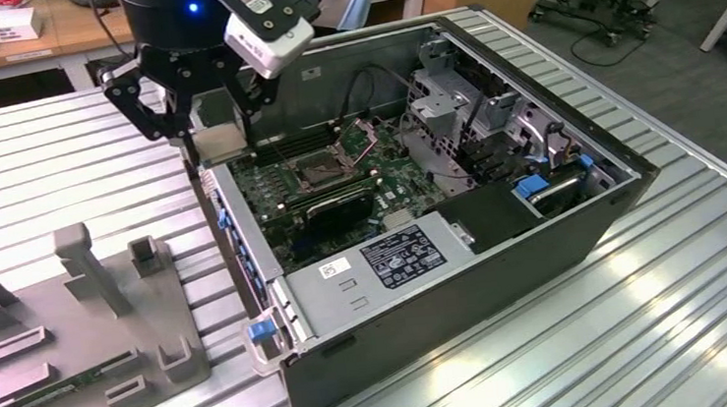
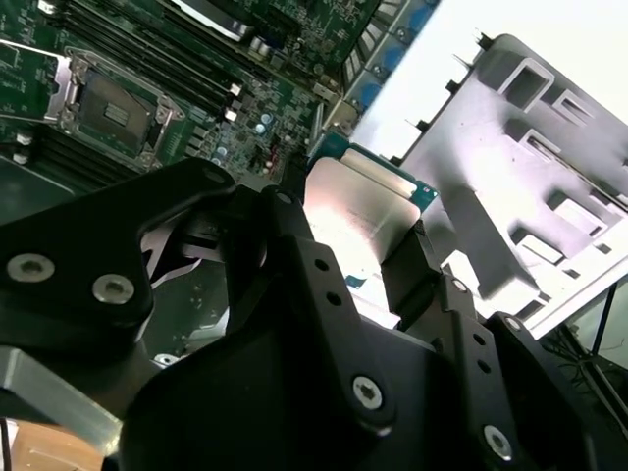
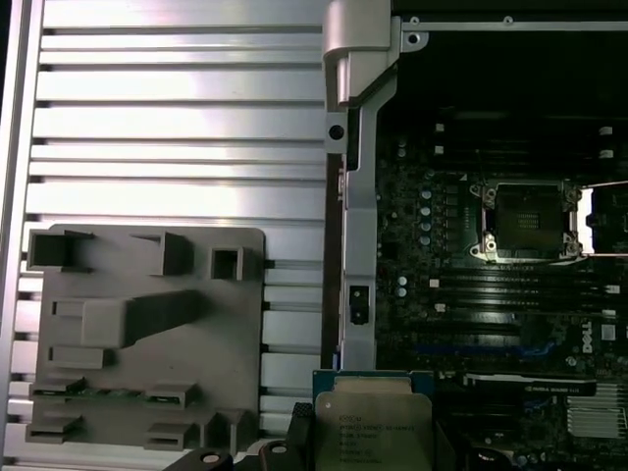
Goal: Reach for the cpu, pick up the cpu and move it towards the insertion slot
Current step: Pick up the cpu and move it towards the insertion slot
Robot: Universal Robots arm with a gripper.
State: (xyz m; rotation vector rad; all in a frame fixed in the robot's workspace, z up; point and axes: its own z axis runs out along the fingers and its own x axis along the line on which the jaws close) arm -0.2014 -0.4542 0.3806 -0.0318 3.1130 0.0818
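Your gripper [image 1: 216, 128] is clamped on the cpu [image 1: 219, 143], held above the computer case's [image 1: 500, 251] near wall; the insertion slot [image 1: 322, 173] lies further inside the case, well apart.

The cpu [image 3: 371, 429] has a dull silvery metal lid, the gripper [image 1: 215, 128] matt black, the table [image 1: 57, 161] ribbed, shiny metal.

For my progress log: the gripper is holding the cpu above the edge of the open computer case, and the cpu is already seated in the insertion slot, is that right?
Not quite. The gripper does hold the cpu above the computer case's edge, but the chip is not seated: in the first wrist view the insertion slot lies open and empty, apart from the cpu.
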